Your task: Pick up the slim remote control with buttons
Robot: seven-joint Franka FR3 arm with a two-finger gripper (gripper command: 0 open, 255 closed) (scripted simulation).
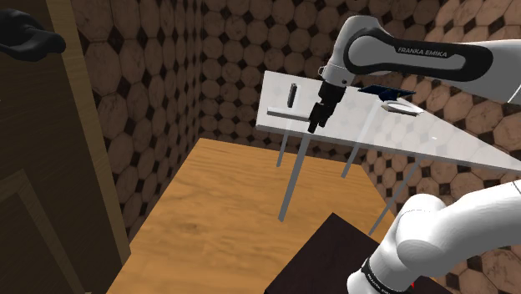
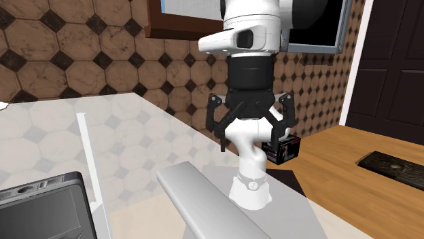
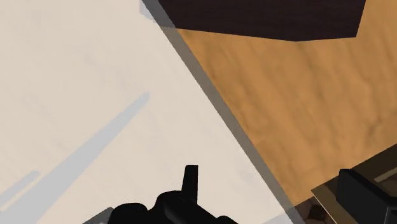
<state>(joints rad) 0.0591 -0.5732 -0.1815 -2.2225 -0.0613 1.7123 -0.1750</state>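
The gripper (image 2: 249,144) is pointing straight down with its two black fingers (image 2: 217,119) standing wide apart. It is holding nothing. Right under the jaws the white table (image 1: 359,125) is bare. The table's edge is running close by, and past it the wooden floor (image 3: 305,95) is showing.

The remote control (image 1: 291,94) is lying on the table near the jaws, not touching them. In the shoulder view it is sitting to the left of the gripper (image 1: 315,125) and farther from the stand. It is looking like a slim light-grey bar. Its long way is running left to right, roughly along the near edge. I cannot tell which end has the buttons.

The remote is stretching from beside the jaws toward the table's corner.

Farther out on the other side, a dark flat thing (image 1: 380,88) and a white thing (image 1: 401,107) are resting on the table. A small black box (image 2: 284,149) is sitting on the floor behind the jaws. I cannot tell what is in it.
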